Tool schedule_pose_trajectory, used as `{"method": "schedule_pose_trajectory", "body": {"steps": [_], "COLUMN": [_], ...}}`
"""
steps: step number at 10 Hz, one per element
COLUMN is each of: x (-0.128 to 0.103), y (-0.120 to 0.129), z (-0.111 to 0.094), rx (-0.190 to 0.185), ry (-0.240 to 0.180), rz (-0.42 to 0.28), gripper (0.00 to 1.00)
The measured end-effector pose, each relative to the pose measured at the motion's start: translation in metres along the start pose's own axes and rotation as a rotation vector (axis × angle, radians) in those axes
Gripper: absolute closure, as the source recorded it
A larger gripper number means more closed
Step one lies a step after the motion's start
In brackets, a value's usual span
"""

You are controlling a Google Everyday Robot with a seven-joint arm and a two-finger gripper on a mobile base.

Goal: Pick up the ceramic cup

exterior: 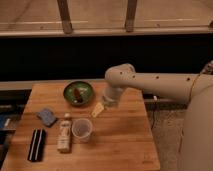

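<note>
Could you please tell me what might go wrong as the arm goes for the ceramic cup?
The gripper hovers beside the green bowl, not yet at the ceramic cup. The bottle stands close beside the cup, so a wide descent could knock it over. An off-centre contact might tip the cup instead of grasping it.

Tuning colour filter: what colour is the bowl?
Green bowl, camera view shows it best; pincer is just right of it.

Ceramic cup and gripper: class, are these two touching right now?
Apart. The camera view shows a strip of bare wooden table between the gripper and the ceramic cup, which stands below-left of it.
</note>
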Motion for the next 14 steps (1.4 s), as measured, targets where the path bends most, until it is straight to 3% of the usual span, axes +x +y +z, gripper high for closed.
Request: {"method": "schedule_pose_trajectory", "body": {"steps": [5,8,12,14], "x": [0.001,-0.003,-0.007,-0.009], "y": [-0.001,0.018,0.034,0.044], "z": [-0.001,-0.003,0.000,0.012], "rx": [0.003,0.006,-0.026,-0.059], "ry": [-0.003,-0.010,0.003,0.020], "rz": [0.001,-0.045,-0.078,-0.099], "gripper": [0.20,0.20,0.20,0.20]}}
